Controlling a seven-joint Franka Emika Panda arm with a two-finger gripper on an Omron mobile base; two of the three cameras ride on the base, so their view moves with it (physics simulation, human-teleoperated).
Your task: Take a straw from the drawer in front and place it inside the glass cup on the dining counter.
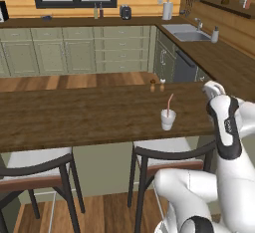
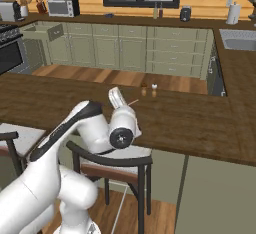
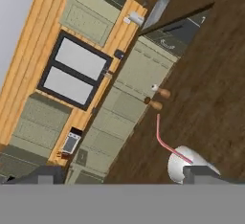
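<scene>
On the dining counter (image 1: pixel 74 117), the straw (image 1: pixel 169 105) stands in the glass cup (image 1: pixel 168 119); hand (image 3: pixel 122 175) cropped, spread unclear.

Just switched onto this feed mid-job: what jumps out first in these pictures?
The pink straw already stands in the small glass cup near the front edge of the dark wooden counter, leaning a little. Two small shakers sit at the counter's far edge behind it. The robot's white arm rises just right of the cup, and a drawer hangs open in the far kitchen.
</scene>
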